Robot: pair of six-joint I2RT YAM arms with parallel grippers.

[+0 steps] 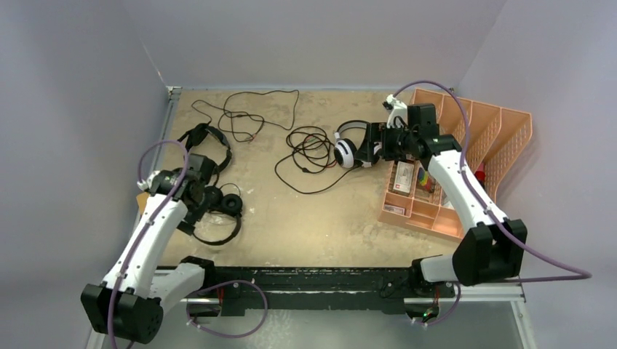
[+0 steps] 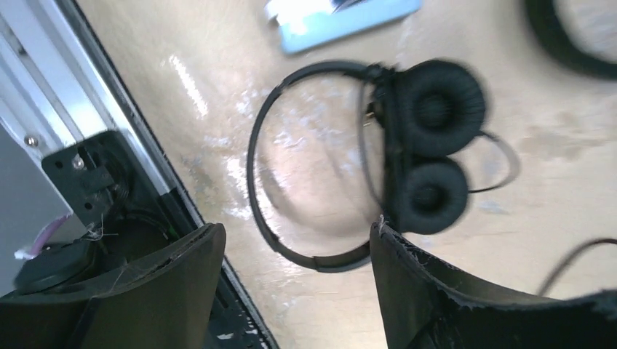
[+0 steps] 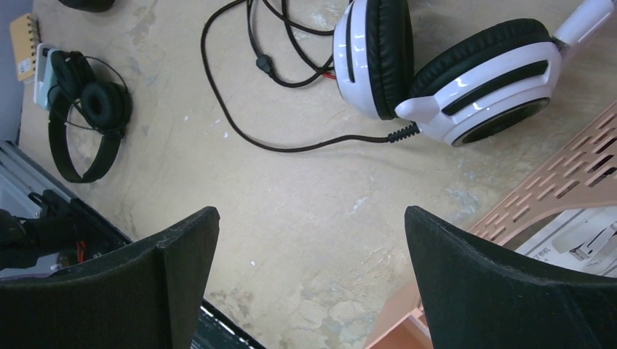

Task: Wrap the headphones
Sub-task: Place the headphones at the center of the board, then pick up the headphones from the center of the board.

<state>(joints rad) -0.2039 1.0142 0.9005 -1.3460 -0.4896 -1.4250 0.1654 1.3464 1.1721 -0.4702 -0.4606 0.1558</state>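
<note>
Hovering over the left part of the table (image 1: 327, 218), the left gripper (image 1: 195, 190) has its jaws standing apart and nothing is between them. In the left wrist view the two dark fingers (image 2: 182, 269) frame the small black headphones (image 2: 429, 145), which lie flat on the table. Their two round pads lie side by side, and the thin headband makes a loop toward the table's metal edge. A light blue flat thing (image 2: 342, 22) lies just beside that band.

The larger black headphones (image 1: 207, 142) lie farther back on the same side, near the left arm. A long thin black cable (image 1: 247, 116) is spread loose at the far edge.

The right gripper (image 1: 369, 151) is also released – jaws wide, holding nothing. It is well above the table, higher than the white-and-black headphones (image 1: 348, 149), which rest on the table near the orange tray (image 1: 502, 138). In the right wrist view these headphones (image 3: 451, 73) show two black-padded cups touching each other. Their cable leaves the cup and runs to a loose tangle (image 1: 309, 156) on the table between the white pair and the middle. Whether the tangle holds one cable or several – I cannot tell.
</note>
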